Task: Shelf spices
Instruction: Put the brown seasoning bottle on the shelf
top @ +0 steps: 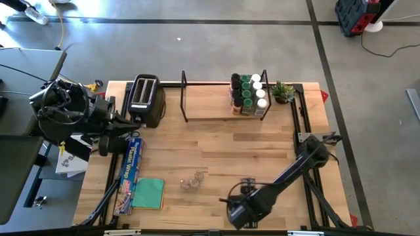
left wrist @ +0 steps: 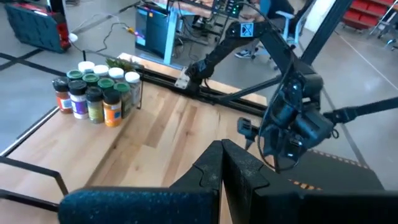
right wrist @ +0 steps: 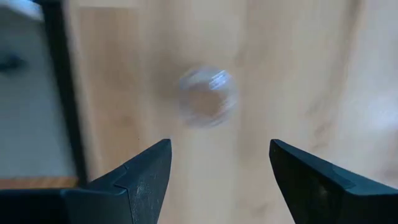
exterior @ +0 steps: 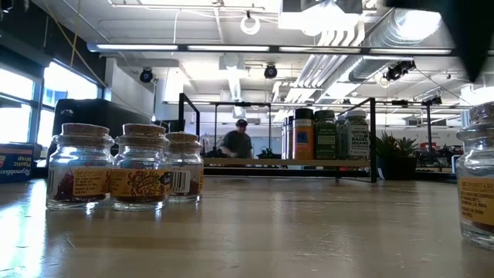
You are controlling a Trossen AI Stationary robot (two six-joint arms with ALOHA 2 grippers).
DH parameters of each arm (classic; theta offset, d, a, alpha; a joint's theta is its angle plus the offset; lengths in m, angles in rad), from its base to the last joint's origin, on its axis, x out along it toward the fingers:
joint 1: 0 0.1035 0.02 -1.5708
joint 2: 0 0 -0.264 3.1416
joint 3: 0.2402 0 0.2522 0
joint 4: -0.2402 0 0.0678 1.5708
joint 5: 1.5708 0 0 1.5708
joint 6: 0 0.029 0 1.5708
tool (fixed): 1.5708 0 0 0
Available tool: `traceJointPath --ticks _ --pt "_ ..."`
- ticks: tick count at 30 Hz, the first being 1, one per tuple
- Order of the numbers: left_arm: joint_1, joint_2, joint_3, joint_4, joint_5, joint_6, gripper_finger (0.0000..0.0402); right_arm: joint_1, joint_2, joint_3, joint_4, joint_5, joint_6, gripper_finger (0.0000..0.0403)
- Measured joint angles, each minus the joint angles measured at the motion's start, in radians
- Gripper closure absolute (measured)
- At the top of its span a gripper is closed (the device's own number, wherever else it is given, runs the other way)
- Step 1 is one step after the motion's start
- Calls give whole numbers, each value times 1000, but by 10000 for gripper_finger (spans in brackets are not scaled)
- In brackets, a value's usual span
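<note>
Several spice jars (top: 248,95) stand on the right end of the shelf (top: 210,119), also shown in the left wrist view (left wrist: 96,93). Three small cork-topped glass jars (top: 192,181) stand on the table toward its near edge (exterior: 127,166). One more clear jar (right wrist: 207,96) stands apart near the front (exterior: 477,174). My right gripper (right wrist: 217,146) hangs open above it, pointing down, its fingers clear of the jar (top: 247,185). My left gripper (left wrist: 222,146) is shut on nothing, held high at the table's left beside the toaster.
A black-and-silver toaster (top: 146,98) stands at the far left and a small potted plant (top: 283,92) by the shelf's right end. A plastic-wrap box (top: 131,172) and a green pad (top: 148,193) lie near left. A person (exterior: 238,141) stands in the room behind.
</note>
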Motion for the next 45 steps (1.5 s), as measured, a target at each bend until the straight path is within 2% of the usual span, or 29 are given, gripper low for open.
traceJointPath --ticks 2,5,8,13,18,24,31,39,45 --pt "0 -1 8 4 -1 0 399 8 -60 -99 99 -32 141 138" --pt "0 -3 15 7 -16 0 399 30 -171 -233 254 17 324 141" --pt "16 -2 15 26 -44 1 399 62 -244 -348 337 70 403 141" --pt "37 -2 15 49 -27 -12 399 110 -261 -473 477 113 511 141" --pt "39 0 15 53 -28 -34 399 89 -255 -532 622 114 510 141" --pt "39 0 15 53 -52 -35 399 56 -248 -577 668 114 499 137" --pt "45 -1 15 52 -69 -34 399 43 -244 -590 795 121 362 137" --pt "66 -3 15 51 -70 -34 399 38 -213 -590 794 115 311 162" --pt "68 -3 15 51 -69 -34 399 38 -212 -590 825 139 212 179"
